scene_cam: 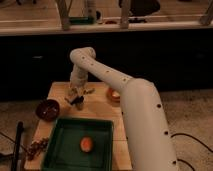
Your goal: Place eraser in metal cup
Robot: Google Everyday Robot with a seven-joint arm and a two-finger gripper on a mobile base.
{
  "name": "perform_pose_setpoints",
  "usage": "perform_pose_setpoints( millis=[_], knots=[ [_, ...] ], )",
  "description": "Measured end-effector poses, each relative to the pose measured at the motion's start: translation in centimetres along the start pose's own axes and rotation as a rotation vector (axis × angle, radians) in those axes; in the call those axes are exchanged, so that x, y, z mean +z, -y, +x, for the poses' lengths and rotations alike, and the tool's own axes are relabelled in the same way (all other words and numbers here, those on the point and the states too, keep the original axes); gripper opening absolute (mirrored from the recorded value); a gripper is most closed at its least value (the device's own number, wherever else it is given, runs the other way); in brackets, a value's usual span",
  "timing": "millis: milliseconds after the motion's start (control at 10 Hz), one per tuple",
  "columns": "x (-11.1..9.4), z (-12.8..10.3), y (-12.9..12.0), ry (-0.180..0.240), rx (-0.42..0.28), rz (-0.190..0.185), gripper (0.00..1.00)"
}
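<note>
Camera view showed the gripper (75,98) low over the table (100,105), near the bowl (48,109). Its grip state could not be determined. Risk: if the eraser was poorly seated, it could slip and drop onto the table or into the tray (102,150) before reaching the cup.

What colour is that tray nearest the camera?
The tray is dark green, seen in the camera view; the gripper hangs beyond it, over the table.

A dark brown bowl (48,109) sits left of a green tray (60,150) holding an orange (86,144).
</note>
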Motion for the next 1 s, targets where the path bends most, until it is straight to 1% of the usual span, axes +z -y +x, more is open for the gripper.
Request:
perform_pose_setpoints(
  millis=[400, 1000],
  knots=[
    [0.16, -0.13, -0.17, 0.006, 0.003, -0.001, 0.76],
    [-0.36, -0.31, -0.25, 0.000, 0.005, 0.006, 0.76]
  ],
)
